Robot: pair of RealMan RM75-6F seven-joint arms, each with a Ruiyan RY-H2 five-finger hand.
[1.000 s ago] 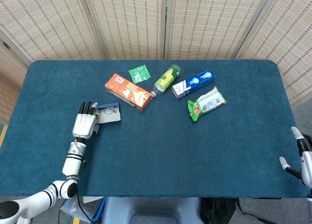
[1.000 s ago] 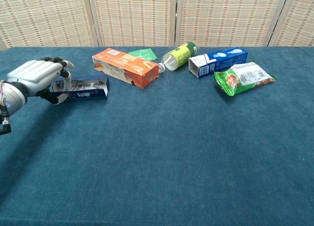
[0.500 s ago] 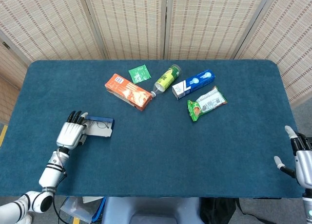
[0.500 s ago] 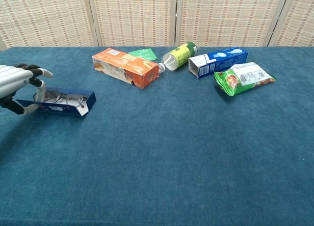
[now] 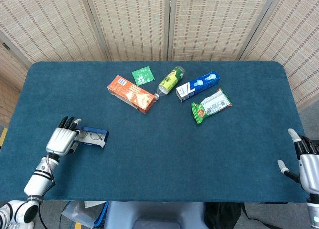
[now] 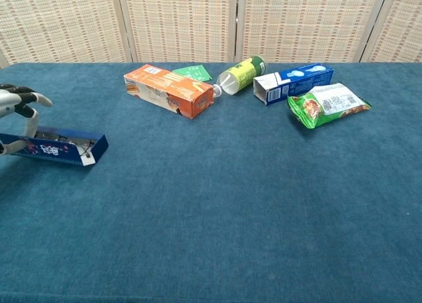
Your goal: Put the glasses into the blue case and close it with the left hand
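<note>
Glasses (image 6: 66, 142) lay inside the open blue case (image 5: 92, 137), which sat near the front left of the table (image 5: 159, 154), well apart from the orange box (image 5: 131, 93), green bottle (image 5: 171, 79), blue carton (image 5: 198, 85), green sachet (image 5: 142, 75) and snack bag (image 5: 211, 105). The left hand (image 5: 62, 141) gripped the case's left end with curled fingers. The right hand (image 5: 306, 162) hung at the table's front right edge, fingers apart and holding nothing.

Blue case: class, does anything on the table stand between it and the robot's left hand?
Nothing visible does. The left hand already holds the blue case at its near end, its fingers around that end; the orange box lies well away.
</note>
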